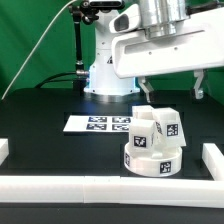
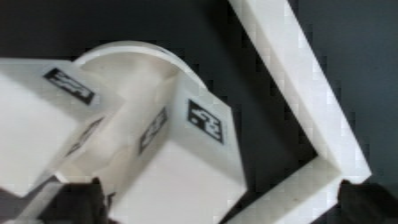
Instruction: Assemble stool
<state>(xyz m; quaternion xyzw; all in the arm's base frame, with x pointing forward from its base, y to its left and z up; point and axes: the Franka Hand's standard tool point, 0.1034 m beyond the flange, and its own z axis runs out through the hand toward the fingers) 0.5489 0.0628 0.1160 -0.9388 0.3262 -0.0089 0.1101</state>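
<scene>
The white round stool seat [image 1: 155, 160] stands on the black table near the front border bar. Three blocky tagged legs stand upright on it, two toward the exterior view's left [image 1: 143, 128] and one toward its right [image 1: 169, 124]. My gripper [image 1: 171, 90] hangs just above these legs, open and empty, touching nothing. In the wrist view the seat [image 2: 134, 62] carries two of the legs [image 2: 178, 150] [image 2: 39, 110]. The nearer leg lies between my spread fingertips [image 2: 71, 200], and the gripper [image 2: 214, 203] holds nothing.
The marker board [image 1: 100, 123] lies flat on the table behind the stool. Long white border bars run along the front [image 1: 100, 185], the exterior view's right [image 1: 211, 155] and its left [image 1: 4, 150]. One bar shows close beside the seat in the wrist view [image 2: 294, 85]. The robot base [image 1: 105, 70] stands at the back.
</scene>
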